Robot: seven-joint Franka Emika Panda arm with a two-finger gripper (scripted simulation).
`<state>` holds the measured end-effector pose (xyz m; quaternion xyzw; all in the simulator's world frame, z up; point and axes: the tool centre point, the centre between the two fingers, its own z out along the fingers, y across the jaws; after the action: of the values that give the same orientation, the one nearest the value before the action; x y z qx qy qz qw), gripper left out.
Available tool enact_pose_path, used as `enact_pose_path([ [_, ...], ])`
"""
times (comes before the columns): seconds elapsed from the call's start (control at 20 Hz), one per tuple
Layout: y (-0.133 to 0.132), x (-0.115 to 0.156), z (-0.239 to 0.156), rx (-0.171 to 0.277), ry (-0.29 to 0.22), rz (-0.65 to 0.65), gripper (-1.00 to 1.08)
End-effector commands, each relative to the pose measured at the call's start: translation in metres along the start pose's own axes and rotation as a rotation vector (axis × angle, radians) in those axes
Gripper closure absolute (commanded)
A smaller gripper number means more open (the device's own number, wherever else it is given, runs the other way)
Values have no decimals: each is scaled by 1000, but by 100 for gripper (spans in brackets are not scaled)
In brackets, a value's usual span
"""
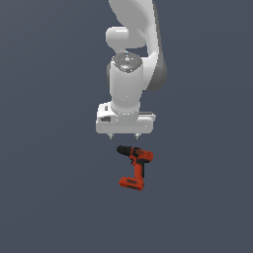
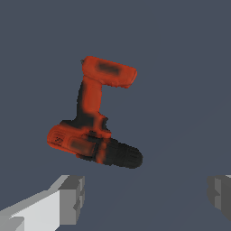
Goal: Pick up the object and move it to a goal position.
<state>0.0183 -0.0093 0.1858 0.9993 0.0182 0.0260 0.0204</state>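
The drill [image 1: 135,167] lies on its side on the flat grey surface [image 1: 44,197], its black chuck pointing toward the exterior view's left and its flat battery base nearest the camera. The gripper [image 1: 124,136] hangs just above it, fingers spread wide and holding nothing; in the wrist view the two finger pads [image 2: 72,198] stand well apart with the drill off to one side of the gap, not between them. The step in hand looks like the approach before the grasp. The next move likely calls for shifting over the drill's body, lowering, then closing on it.
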Motion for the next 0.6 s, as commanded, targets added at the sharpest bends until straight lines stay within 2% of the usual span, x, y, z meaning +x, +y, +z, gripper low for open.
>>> enact_pose_path([
  [0.0, 1, 0, 2, -1, 0, -15, -100],
  [0.55, 6, -4, 29, -10, 4, -202, -100],
])
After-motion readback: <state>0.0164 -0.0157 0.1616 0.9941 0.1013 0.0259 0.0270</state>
